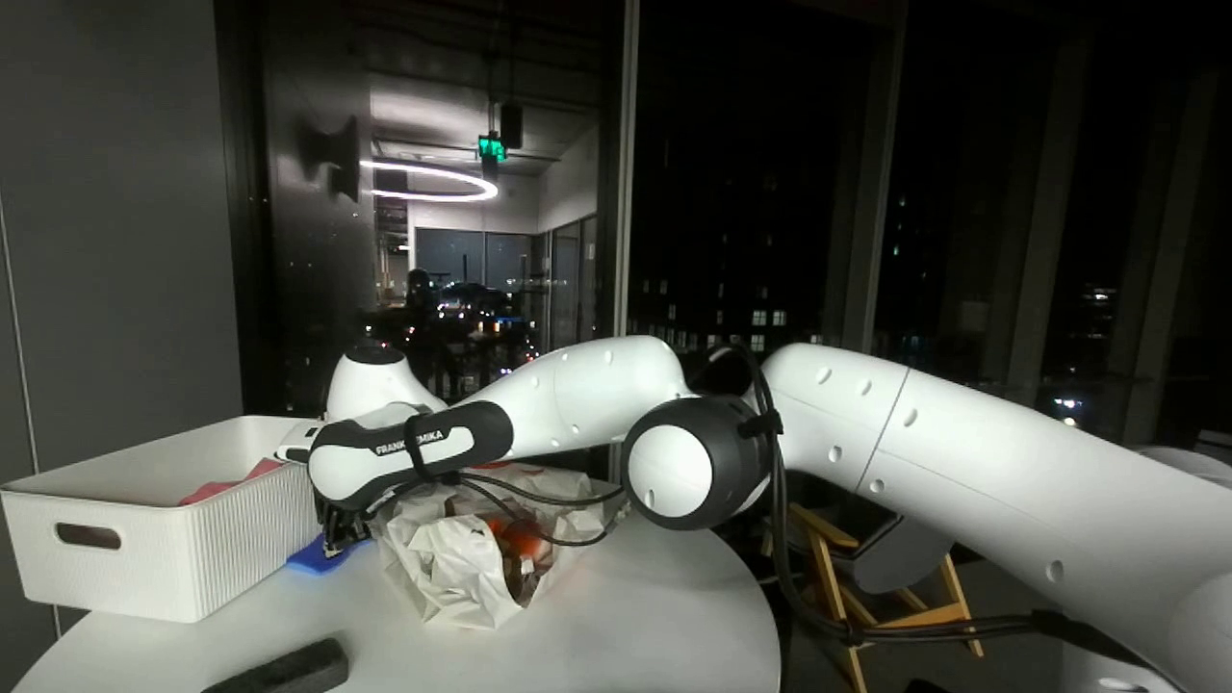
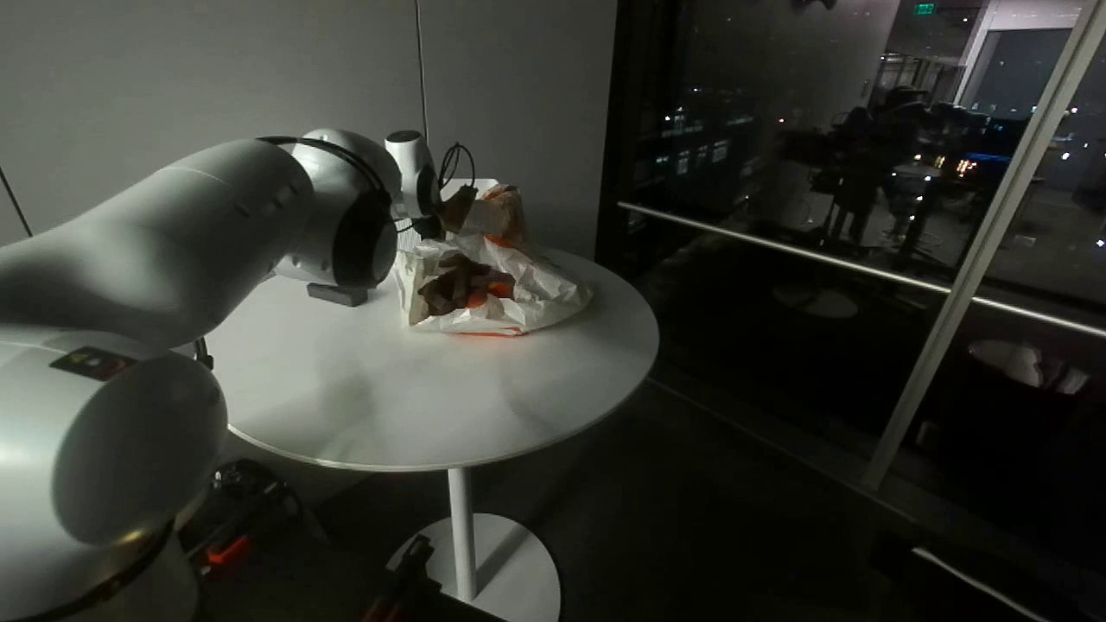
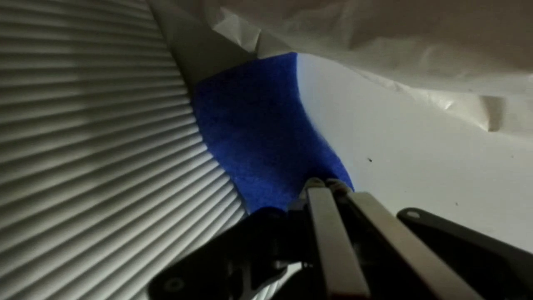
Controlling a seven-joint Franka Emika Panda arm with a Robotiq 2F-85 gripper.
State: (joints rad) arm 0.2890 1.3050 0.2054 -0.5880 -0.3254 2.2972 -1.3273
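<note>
Blue cloth (image 3: 258,121), long axis along white bin (image 3: 104,146), end toward bag (image 3: 416,58), closed hand (image 3: 327,183) on it, grip unclear.

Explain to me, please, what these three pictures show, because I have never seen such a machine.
This is a white jointed robot arm ending in a black two-fingered gripper. Two pictures come from cameras standing outside the robot; the close-up comes from one on its wrist. On the round white tabletop lie a crumpled white paper-like bag, a dark oblong block and a flat blue fabric piece, the last beside a white ribbed plastic bin with something pink inside. The gripper is closed, its tips at the blue piece's edge; whether it pinches the fabric, I cannot tell.
</note>
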